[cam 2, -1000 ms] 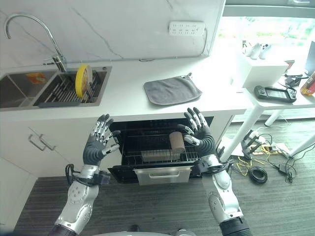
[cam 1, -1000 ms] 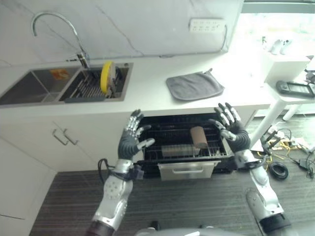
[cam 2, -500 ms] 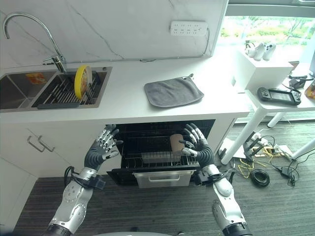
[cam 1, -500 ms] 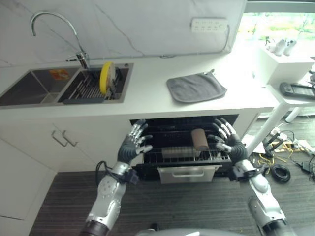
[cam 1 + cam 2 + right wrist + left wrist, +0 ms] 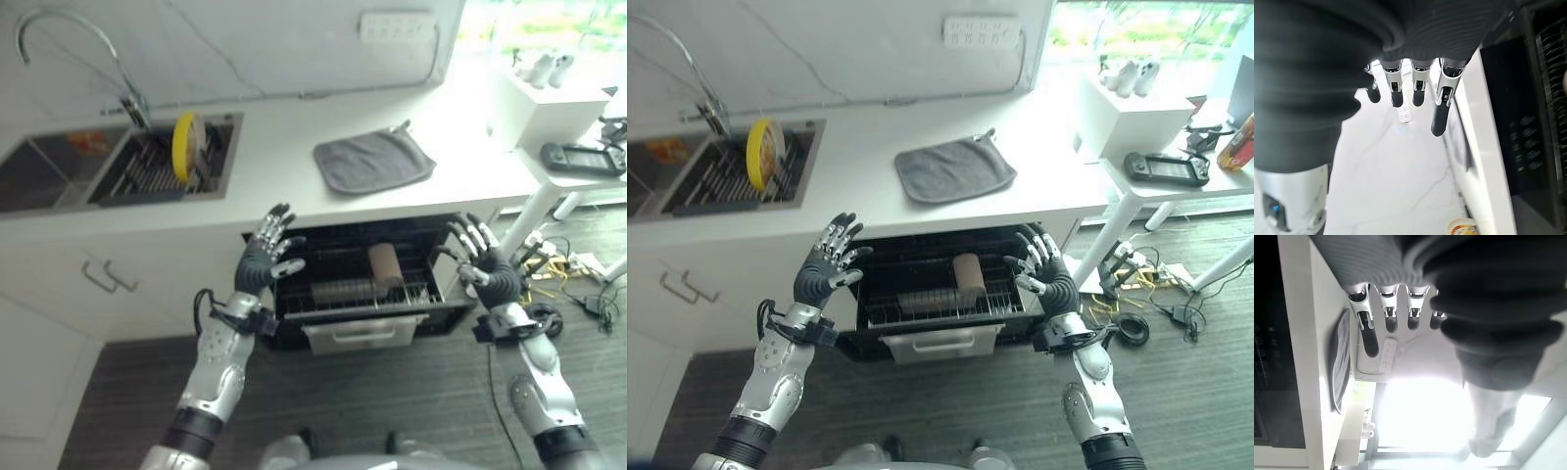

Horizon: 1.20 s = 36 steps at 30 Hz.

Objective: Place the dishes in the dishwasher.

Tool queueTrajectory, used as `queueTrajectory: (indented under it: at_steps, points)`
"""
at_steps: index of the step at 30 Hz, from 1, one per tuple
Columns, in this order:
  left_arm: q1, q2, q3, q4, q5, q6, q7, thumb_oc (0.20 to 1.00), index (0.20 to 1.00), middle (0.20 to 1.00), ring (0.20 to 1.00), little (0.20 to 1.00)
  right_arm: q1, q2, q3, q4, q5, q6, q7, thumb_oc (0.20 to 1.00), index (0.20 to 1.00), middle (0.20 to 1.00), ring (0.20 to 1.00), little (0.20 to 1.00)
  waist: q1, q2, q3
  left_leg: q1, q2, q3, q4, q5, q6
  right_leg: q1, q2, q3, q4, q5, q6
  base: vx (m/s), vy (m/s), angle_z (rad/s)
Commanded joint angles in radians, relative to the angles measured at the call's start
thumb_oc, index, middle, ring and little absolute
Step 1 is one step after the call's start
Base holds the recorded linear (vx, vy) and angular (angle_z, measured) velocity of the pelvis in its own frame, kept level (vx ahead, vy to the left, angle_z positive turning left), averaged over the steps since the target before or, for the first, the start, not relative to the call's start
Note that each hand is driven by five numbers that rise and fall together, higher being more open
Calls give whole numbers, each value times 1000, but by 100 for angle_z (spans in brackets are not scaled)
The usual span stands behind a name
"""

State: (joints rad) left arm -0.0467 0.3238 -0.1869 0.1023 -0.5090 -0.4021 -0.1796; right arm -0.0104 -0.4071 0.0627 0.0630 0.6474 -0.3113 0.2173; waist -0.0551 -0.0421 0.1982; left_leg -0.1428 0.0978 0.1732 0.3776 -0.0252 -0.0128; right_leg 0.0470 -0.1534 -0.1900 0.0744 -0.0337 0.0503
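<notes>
Left hand raised in front of the counter edge, fingers spread and straight, holding nothing; it stands at the left end of the open dishwasher. Right hand raised at the dishwasher's right end, fingers likewise splayed and empty. Between the two hands the rack is pulled out, carrying a brown cup lying on its side and a clear glass beside it. Yellow plate stands on edge in the drying rack set in the sink, on the counter well above and to the left of the left hand, apart from both hands. A grey cloth lies on the countertop above the dishwasher.
</notes>
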Motion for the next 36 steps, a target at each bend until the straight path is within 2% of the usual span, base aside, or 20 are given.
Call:
queueTrajectory:
  at_steps: [1,5,6,8,9,10,11,13,14,15,16,19,21,24,25,27,29,32,34,36]
  points:
    - [-31,22,49,-37,-15,-58,-10,1000,1000,1000,1000,1000,-87,-31,-23,-76,-45,-29,-48,1000,1000,1000,1000,1000,-14,36,2,169,100,-19,-203,53,-44,11,54,-1,105,-109,-14,38,655,-4]
    - [-24,31,48,-21,-6,-98,-17,1000,1000,1000,1000,1000,-92,-83,-41,-108,-33,-1,-66,1000,1000,1000,1000,1000,-47,69,7,192,257,-28,-323,172,-96,-27,-30,40,204,-156,12,62,816,-3]
    - [-17,43,52,-14,-27,-101,-33,1000,1000,1000,1000,1000,-95,-105,-58,-108,-10,14,-74,1000,1000,1000,1000,1000,-54,78,18,184,248,-68,-279,125,-106,-41,-73,84,241,-167,35,74,913,-5]
    - [-7,48,55,-11,-16,-96,-31,1000,1000,1000,1000,1000,-100,-104,-60,-94,16,14,-72,1000,1000,1000,1000,1000,-49,85,18,188,200,-80,-259,47,-106,-29,-109,100,193,-117,77,96,771,-8]
    - [11,58,70,-13,-12,-88,-44,1000,1000,1000,1000,1000,-81,-74,-83,-85,29,2,-57,1000,1000,1000,1000,1000,-41,78,12,204,132,-85,-268,-13,-86,-5,-175,88,83,10,134,43,724,-31]
    - [17,61,80,-14,3,-86,-50,1000,1000,1000,1000,1000,-66,-42,-98,-82,25,-2,-32,1000,1000,1000,1000,1000,-28,72,7,204,80,-81,-268,-38,-71,-11,-224,56,11,128,155,-40,688,-42]
    - [25,69,85,-18,24,-97,-42,1000,1000,1000,1000,1000,-61,-17,-102,-82,5,-11,-13,1000,1000,1000,1000,1000,-13,70,9,215,56,-57,-278,-45,-62,-32,-246,16,-6,187,159,-143,537,-74]
    - [51,88,115,-46,30,-88,-37,1000,1000,1000,1000,1000,-71,-2,-95,-80,-13,-32,0,1000,1000,1000,1000,1000,24,80,8,227,28,-17,-312,-44,-35,-46,-200,-57,40,132,136,-199,489,-124]
    - [55,101,140,-57,27,-69,-52,1000,1000,1000,1000,1000,-69,-5,-94,-97,9,-30,-24,1000,1000,1000,1000,1000,34,84,-7,202,-2,-11,-314,-46,-6,-64,-87,-63,136,11,90,-184,450,-98]
    - [50,105,143,-52,18,-65,-47,1000,1000,1000,1000,1000,-68,-4,-94,-101,15,-24,-27,1000,1000,1000,1000,1000,36,82,-11,198,-20,-8,-317,-50,10,-79,-44,-66,197,-26,75,-168,427,-28]
    - [33,109,141,-45,12,-65,-30,1000,1000,1000,1000,1000,-64,2,-87,-107,14,-18,-36,1000,1000,1000,1000,1000,39,67,-18,191,-57,0,-329,-57,32,-82,39,-70,249,-75,53,-78,204,26]
    - [7,91,130,-59,27,-39,-16,1000,1000,1000,1000,1000,-54,10,-77,-114,16,-17,-50,1000,1000,1000,1000,1000,34,31,-23,169,-118,-5,-311,-70,38,-57,156,-49,213,-88,23,-12,67,45]
    - [-15,80,116,-56,47,-22,-12,1000,1000,1000,1000,1000,-67,6,-74,-98,21,-27,-44,1000,1000,1000,1000,1000,38,20,-16,127,-143,-22,-253,-79,37,-15,165,-57,123,-121,-23,-12,-16,3]
    - [-5,67,97,-14,23,-77,-43,1000,1000,1000,1000,1000,-68,-11,-71,-91,12,-46,-50,1000,1000,1000,1000,1000,18,14,-9,125,-159,-7,-145,-144,44,-8,154,-23,65,-105,-37,17,-4,-9]
    - [2,63,90,-15,25,-79,-49,1000,1000,1000,1000,1000,-59,-12,-76,-92,11,-57,-56,1000,1000,1000,1000,1000,11,11,-2,99,-155,-3,-58,-146,37,0,149,-6,53,-98,-45,59,11,8]
    - [9,60,87,-12,32,-73,-57,1000,1000,1000,1000,1000,-53,1,-77,-81,12,-73,-63,1000,1000,1000,1000,1000,8,7,1,75,-135,2,-28,-126,30,0,143,-6,56,-86,-42,78,49,6]
    - [13,57,94,-9,20,-85,-69,1000,1000,1000,1000,1000,-41,17,-84,-80,-10,-78,-57,1000,1000,1000,1000,1000,0,13,2,85,-91,4,-131,-77,11,10,145,9,51,-86,-34,145,172,8]
    - [17,47,98,-5,2,-71,-74,1000,1000,1000,1000,1000,-39,-5,-75,-82,-52,-76,-77,1000,1000,1000,1000,1000,12,21,2,49,-6,-25,-299,74,-49,67,137,20,10,-101,-26,223,227,25]
    - [18,43,100,16,5,-68,-89,1000,1000,1000,1000,1000,-40,-25,-72,-85,-38,-71,-86,1000,1000,1000,1000,1000,17,27,3,18,49,-42,-354,142,-71,95,127,17,8,-119,-26,312,309,-11]
    - [25,40,110,24,9,-80,-103,1000,1000,1000,1000,1000,-32,-33,-79,-88,-21,-64,-81,1000,1000,1000,1000,1000,19,34,4,21,66,-40,-383,154,-74,109,115,16,17,-131,-21,315,339,-34]
